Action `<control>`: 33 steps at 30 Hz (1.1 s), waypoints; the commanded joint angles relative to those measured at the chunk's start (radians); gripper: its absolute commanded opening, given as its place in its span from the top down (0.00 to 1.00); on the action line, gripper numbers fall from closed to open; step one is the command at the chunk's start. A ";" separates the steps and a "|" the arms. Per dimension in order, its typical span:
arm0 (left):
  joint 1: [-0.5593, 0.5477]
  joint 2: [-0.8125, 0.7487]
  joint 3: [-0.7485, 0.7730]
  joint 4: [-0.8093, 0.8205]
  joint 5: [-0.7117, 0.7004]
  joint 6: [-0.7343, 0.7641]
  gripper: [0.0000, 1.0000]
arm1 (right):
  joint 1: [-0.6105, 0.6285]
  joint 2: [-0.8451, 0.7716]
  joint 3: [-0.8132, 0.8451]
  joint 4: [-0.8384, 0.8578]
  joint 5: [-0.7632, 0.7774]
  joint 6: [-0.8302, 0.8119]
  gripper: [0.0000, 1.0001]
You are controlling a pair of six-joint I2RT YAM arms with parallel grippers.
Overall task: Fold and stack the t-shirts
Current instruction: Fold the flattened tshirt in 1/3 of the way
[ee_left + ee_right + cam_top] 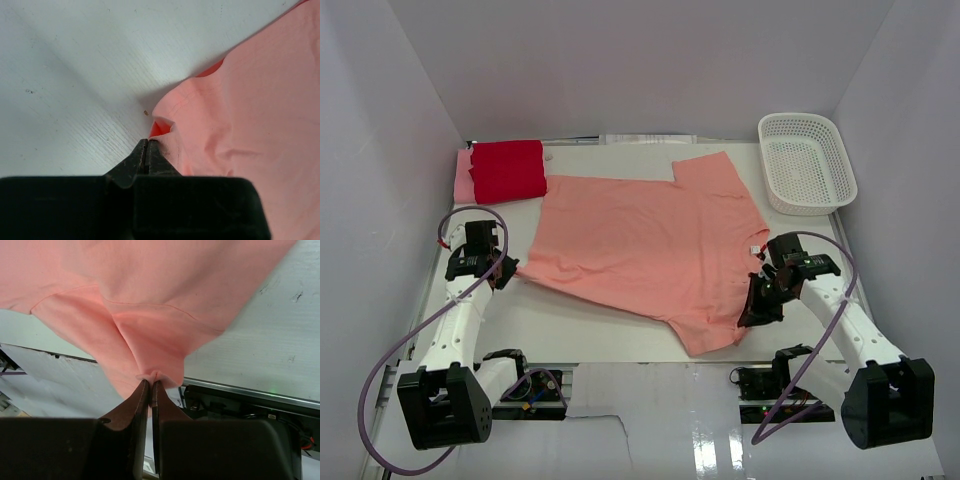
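Observation:
A salmon-pink t-shirt (645, 245) lies spread across the middle of the table. My left gripper (510, 270) is shut on its left corner, seen in the left wrist view (149, 141) with a bit of cloth (240, 110) pinched at the tips. My right gripper (752, 312) is shut on the shirt's near right edge and holds it lifted; the right wrist view (151, 381) shows the fabric (150, 300) bunched between the tips. A folded red shirt (508, 168) lies on a folded pink one (463, 178) at the back left.
A white plastic basket (807, 162) stands at the back right. White walls close in the table on three sides. The table's near edge with a metal rail (250, 392) and cables lies just below the right gripper.

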 commanded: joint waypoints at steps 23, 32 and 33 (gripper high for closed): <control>0.008 0.016 -0.014 0.071 0.042 0.021 1.00 | 0.009 0.173 0.400 0.057 0.093 -0.018 0.92; 0.008 0.053 -0.009 0.110 0.054 0.021 1.00 | 0.007 0.275 0.548 0.058 0.122 -0.041 0.92; 0.007 0.058 -0.006 0.111 0.056 0.021 1.00 | 0.007 0.283 0.558 0.060 0.120 -0.042 0.92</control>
